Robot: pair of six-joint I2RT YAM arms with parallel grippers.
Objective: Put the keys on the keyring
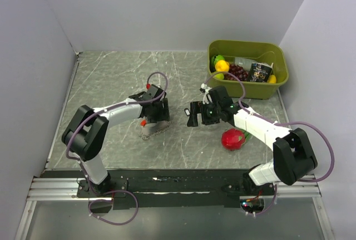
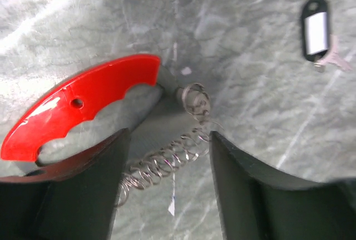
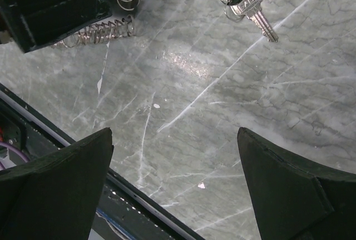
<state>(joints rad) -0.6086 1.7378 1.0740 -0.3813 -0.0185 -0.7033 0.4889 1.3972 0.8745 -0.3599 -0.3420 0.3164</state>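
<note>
- Left gripper [image 2: 167,140]: black fingers [image 2: 83,195] spread, nothing pinched; low over the table and straddling the silvery wire coil [image 2: 167,159], probably to steady or take up that end for threading.
- Right gripper [image 3: 173,134]: jaws spread to the full and empty, over bare marbled grey tabletop [image 3: 222,112]; probably lined up to go for the key.
- Keyring side: curved glossy red plastic handle [image 2: 83,106] with scalloped finger grips, joined to the coil, with the coil's own end loops at the joint. Flat on the table, the coil lying between the left fingers.
- Keys side: flat silver metal key [image 3: 253,9] hung on a black oval plastic tag with a white label [image 2: 315,29]. On the table near the coil's end loops but apart from them, not yet threaded on, just beyond the right fingertips.
- Count: one key, one tag, one red handle, one coil, two grippers.
- Off to the right, untouched: one round red fruit with green leaves [image 1: 233,139] and one olive-green plastic bin [image 1: 250,91] of mixed items, too small to count.
</note>
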